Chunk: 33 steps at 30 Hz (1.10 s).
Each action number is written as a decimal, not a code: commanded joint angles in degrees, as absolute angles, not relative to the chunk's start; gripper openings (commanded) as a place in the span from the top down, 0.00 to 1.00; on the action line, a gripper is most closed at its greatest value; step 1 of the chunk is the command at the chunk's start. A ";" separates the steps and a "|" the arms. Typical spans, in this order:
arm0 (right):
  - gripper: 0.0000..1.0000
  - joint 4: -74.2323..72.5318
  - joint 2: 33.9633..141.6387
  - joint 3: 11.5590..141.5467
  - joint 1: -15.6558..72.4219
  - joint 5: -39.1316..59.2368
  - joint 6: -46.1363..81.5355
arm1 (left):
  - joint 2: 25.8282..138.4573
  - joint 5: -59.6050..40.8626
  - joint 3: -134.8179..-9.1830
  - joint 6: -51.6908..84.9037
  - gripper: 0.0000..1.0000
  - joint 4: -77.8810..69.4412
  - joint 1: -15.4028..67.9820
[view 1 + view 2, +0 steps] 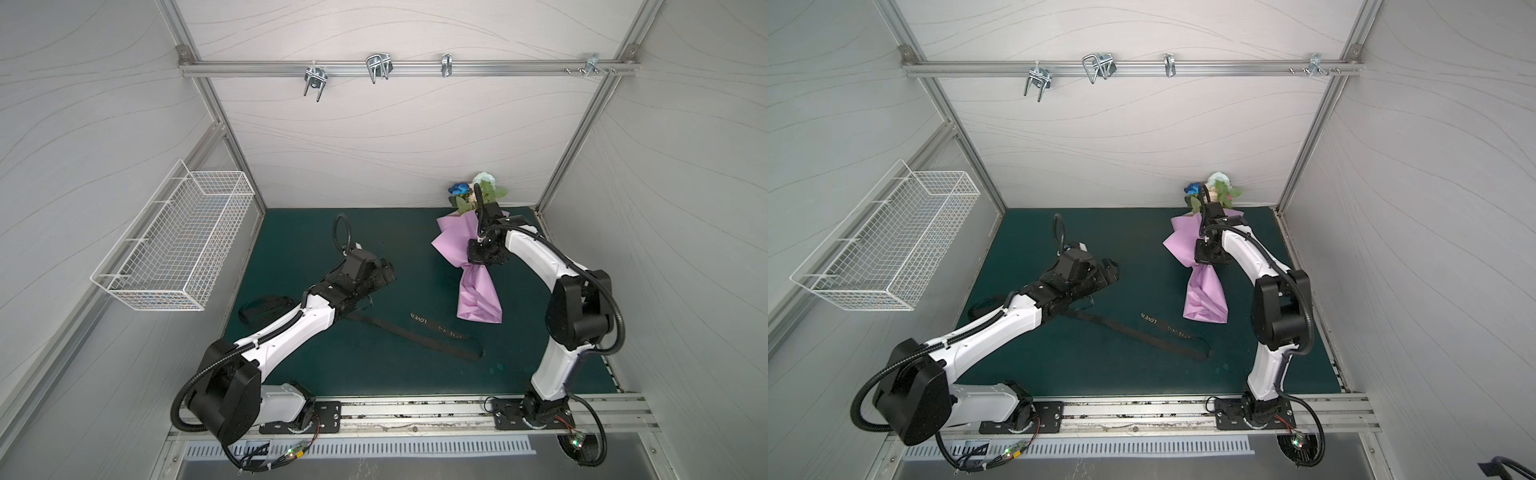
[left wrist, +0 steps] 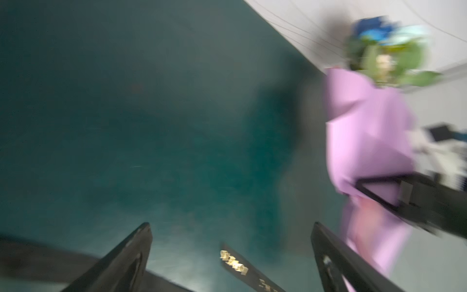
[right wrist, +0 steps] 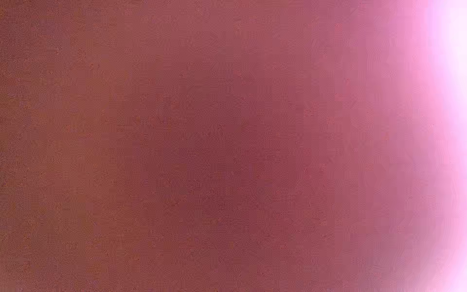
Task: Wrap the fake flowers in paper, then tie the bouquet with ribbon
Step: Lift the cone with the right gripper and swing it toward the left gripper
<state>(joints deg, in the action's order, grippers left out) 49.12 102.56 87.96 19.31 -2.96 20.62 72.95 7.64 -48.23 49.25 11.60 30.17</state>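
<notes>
The bouquet of fake flowers is held up over the back right of the mat, its blue, pale and green heads against the back wall. Lilac paper wraps it and is pinched narrow at the waist. My right gripper is shut on that waist; pink paper fills the right wrist view and hides the jaws. My left gripper hangs open over the mat, empty, left of the bouquet. A black ribbon with light lettering lies flat below it.
A dark green mat covers the floor, walled on three sides. A white wire basket hangs on the left wall. Metal hooks sit on a rail high on the back wall. More black ribbon lies bunched beside the left arm.
</notes>
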 commanded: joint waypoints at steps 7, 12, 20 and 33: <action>1.00 43.31 94.71 80.15 36.85 1.53 39.06 | 61.16 15.91 -44.57 49.18 0.01 24.62 24.01; 1.00 39.55 98.03 79.54 48.91 0.96 47.54 | 55.26 17.58 -44.37 47.81 0.01 30.32 23.34; 1.00 35.78 101.95 77.54 60.94 -2.83 55.18 | 51.99 16.47 -41.25 50.73 0.07 37.12 23.01; 1.00 34.28 116.14 84.24 62.71 -3.69 57.83 | 51.08 4.36 -36.08 53.36 0.12 30.52 23.02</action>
<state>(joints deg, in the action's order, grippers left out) 35.07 114.26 82.17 62.70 -3.01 55.77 50.09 8.91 -37.23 51.66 34.02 23.29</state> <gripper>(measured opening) 0.106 0.881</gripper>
